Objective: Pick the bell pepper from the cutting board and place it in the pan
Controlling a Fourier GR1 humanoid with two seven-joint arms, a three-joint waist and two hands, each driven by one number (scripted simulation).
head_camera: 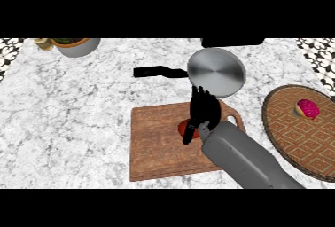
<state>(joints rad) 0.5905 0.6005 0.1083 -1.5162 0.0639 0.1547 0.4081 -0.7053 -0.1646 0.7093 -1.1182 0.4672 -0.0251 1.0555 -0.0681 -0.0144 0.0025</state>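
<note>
Grasping is the step in hand: right hand [201, 113] at frame centre curls its fingers [189, 133] round the red bell pepper [184, 128] on the cutting board [157, 146]. Next, lift toward the pan [216, 71] above.

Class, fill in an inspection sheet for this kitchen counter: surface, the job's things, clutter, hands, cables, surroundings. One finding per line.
Surface: marble counter, white with grey veins.
Job's things: red bell pepper on the wooden cutting board, mostly hidden by the hand; steel pan beyond the board, black handle pointing left.
Clutter: woven round mat at right carrying a pink item; grey pot at far left.
Hands: right hand over the pepper; grasp cannot be judged. Left hand: nothing seen.
Cables: nothing seen.
Surroundings: patterned tiles at the corners.
</note>
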